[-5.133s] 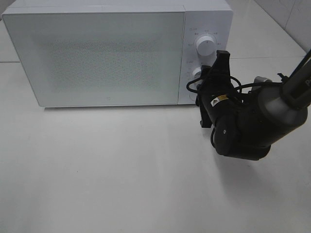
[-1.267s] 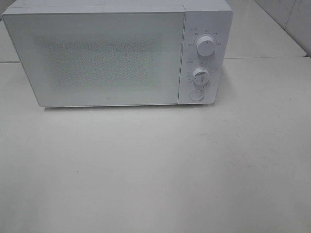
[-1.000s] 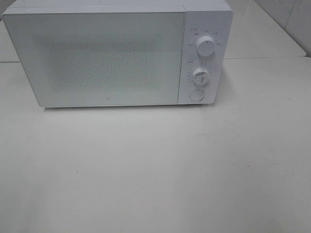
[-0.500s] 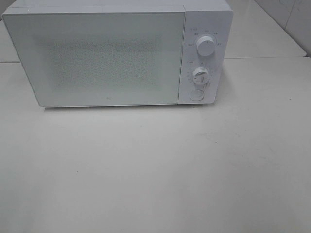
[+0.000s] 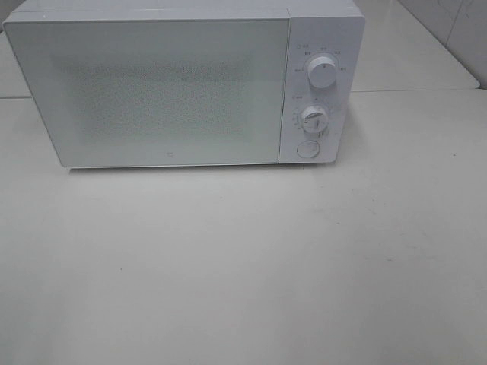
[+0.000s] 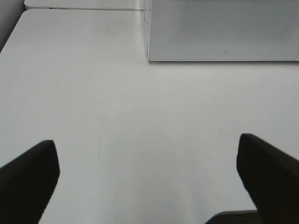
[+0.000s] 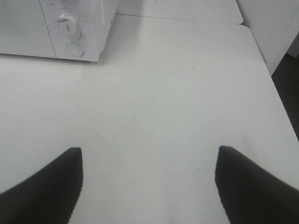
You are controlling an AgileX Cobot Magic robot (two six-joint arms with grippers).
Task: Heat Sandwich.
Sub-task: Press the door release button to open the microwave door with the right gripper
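The sandwich is out of view in every frame. A white microwave (image 5: 183, 84) stands at the back of the white table (image 5: 243, 266) with its door shut; it also shows as microwave (image 6: 224, 30) and microwave (image 7: 70, 28). Neither arm appears in the high view. My left gripper (image 6: 147, 179) is open over bare table in front of the microwave's left corner, with nothing between its fingers. My right gripper (image 7: 149, 184) is open over bare table to the right of the microwave, holding nothing.
The microwave's panel carries an upper knob (image 5: 323, 72), a lower knob (image 5: 313, 119) and a round button (image 5: 307, 148). The table's right edge (image 7: 275, 88) drops off beside a white wall. A seam (image 5: 426, 90) runs across the table behind.
About five seconds ago the right arm reached to the microwave's knobs; it has since drawn back out of the high view. Over the last second nothing has visibly changed.
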